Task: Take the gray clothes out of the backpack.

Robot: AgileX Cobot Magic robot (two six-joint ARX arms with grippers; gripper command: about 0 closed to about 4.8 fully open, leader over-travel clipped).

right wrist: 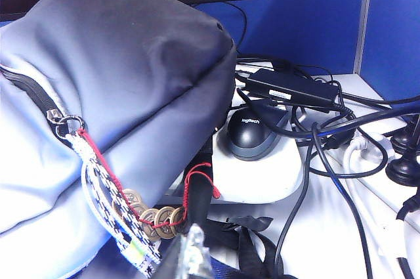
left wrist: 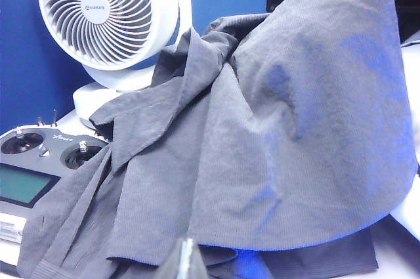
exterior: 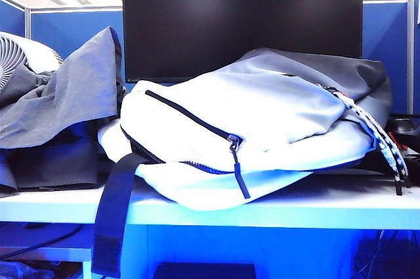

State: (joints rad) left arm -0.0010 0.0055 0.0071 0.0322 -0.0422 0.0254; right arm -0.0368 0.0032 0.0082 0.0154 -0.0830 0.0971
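Lying heaped on the white bench beside the white fabric backpack, the mid-gray soft clothes seem already out; left tool and right tool, both clenched and empty, should simply hold clear.

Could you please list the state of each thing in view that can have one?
gray clothes: out of the bag, heaped beside it.
backpack: lying flat, front pocket zipped.
fan: standing upright.
monitor: screen dark.
left gripper: shut, empty, near the clothes.
right gripper: shut, empty, near the backpack.
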